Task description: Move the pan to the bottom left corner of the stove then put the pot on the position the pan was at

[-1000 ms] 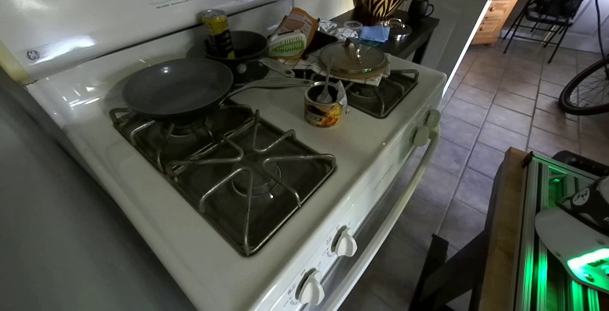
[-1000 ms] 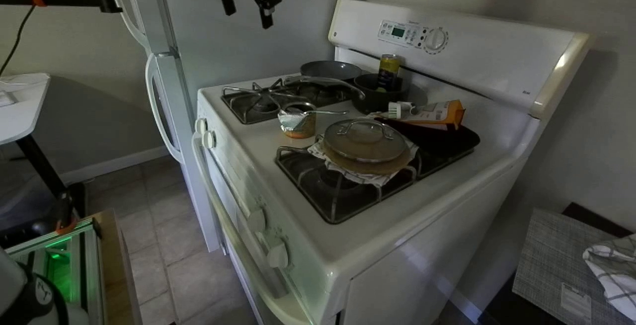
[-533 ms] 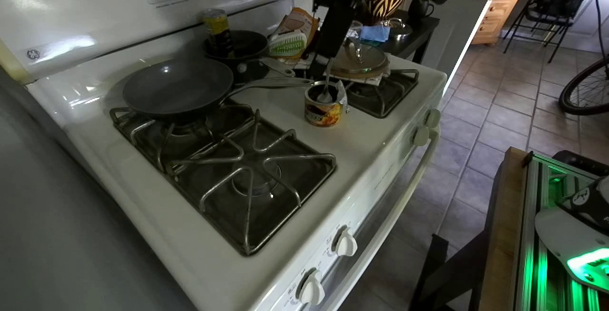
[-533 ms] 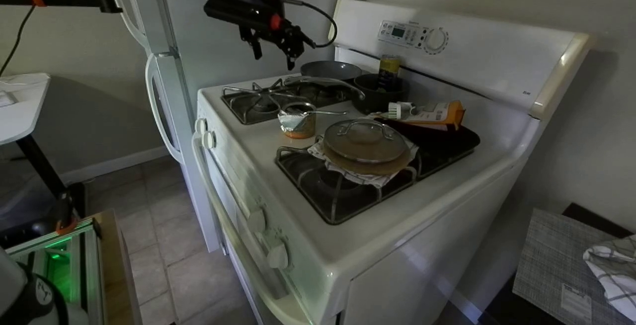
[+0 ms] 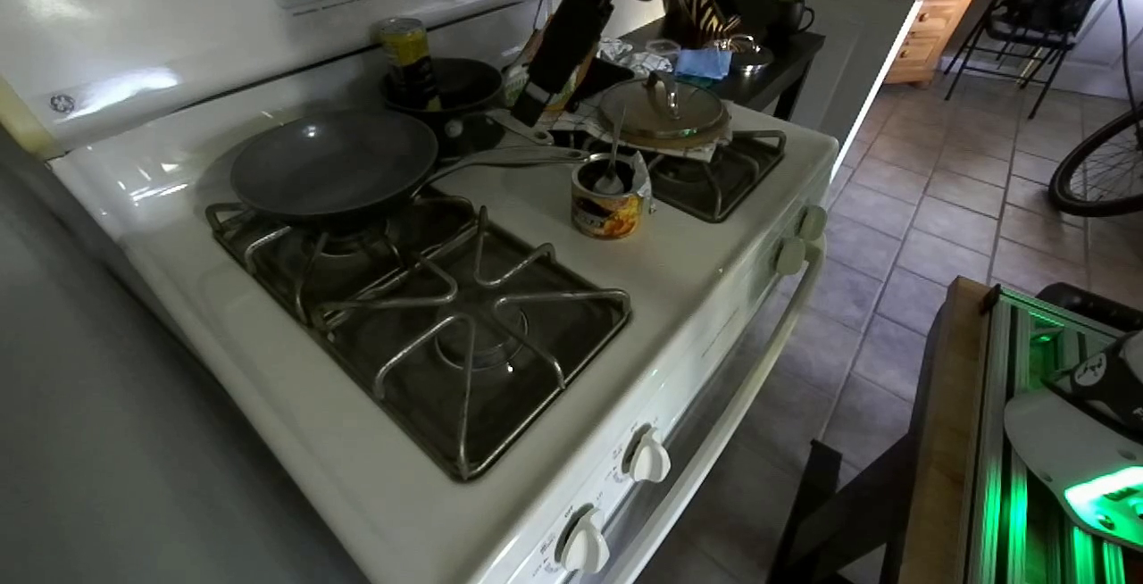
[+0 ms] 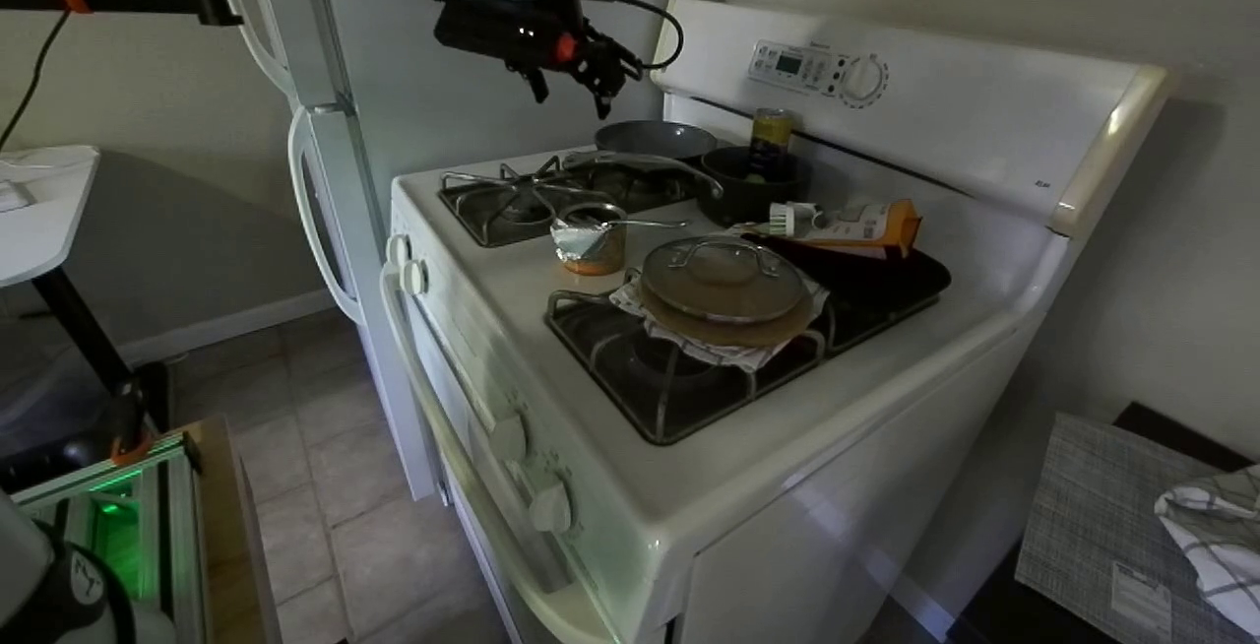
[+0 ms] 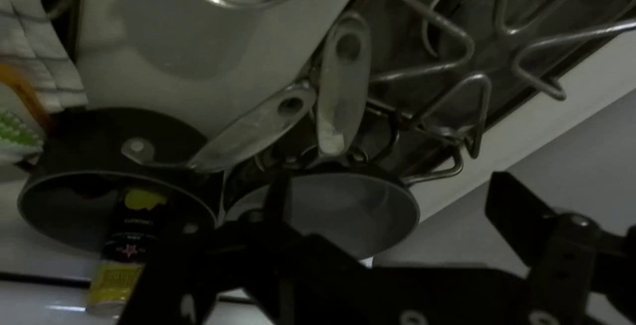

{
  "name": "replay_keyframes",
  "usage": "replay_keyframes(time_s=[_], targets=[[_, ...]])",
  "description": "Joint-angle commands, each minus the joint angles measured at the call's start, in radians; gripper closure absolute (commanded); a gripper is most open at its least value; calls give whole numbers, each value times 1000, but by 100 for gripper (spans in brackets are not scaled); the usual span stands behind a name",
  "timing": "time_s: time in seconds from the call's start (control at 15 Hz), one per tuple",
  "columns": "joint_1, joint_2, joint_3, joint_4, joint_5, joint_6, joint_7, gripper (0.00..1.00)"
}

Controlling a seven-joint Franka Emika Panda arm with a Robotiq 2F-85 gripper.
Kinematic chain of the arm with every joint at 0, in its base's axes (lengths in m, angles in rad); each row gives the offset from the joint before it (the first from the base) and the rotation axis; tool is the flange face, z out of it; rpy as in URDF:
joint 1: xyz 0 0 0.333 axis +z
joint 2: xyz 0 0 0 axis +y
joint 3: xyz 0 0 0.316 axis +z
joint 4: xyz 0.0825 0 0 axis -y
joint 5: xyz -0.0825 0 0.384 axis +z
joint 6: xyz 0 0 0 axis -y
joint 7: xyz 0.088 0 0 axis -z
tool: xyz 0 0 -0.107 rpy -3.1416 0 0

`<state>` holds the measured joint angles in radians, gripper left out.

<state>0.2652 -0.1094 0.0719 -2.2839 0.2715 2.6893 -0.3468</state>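
Note:
The dark grey pan (image 5: 335, 164) sits on the stove's (image 5: 357, 459) rear burner grate nearest the fridge; it also shows in an exterior view (image 6: 658, 139) and the wrist view (image 7: 348, 210). The black pot (image 6: 740, 199) stands right beside it with a yellow-black can inside; it also shows in the wrist view (image 7: 114, 131). Both handles point toward the stove front, their ends close together. My gripper (image 6: 571, 104) is open and empty, in the air above the stove. In the wrist view (image 7: 391, 186) its fingers are wide apart, one overlapping the pan.
An opened can (image 5: 607, 200) with a spoon stands mid-stove near the handle ends. A lidded tan pan (image 6: 724, 289) rests on a cloth over the front grate. An orange bag (image 6: 866, 230) lies behind it. The fridge (image 6: 492, 63) borders the stove's pan side.
The gripper came down into view over the stove, then shifted toward the back, staying open. The pan, pot and other objects have not moved.

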Motion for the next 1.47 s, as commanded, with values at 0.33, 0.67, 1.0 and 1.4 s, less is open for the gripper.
replay_keyframes(time_s=[0.33,0.67,1.0,1.4], targets=[[2,247,25,133,58,124,-46,0],[0,312,30,198,78,79,-41,0],[-35,268,7,185,-298,-49,254,0],[-88,280,98,209,-152,-108,188,0]])
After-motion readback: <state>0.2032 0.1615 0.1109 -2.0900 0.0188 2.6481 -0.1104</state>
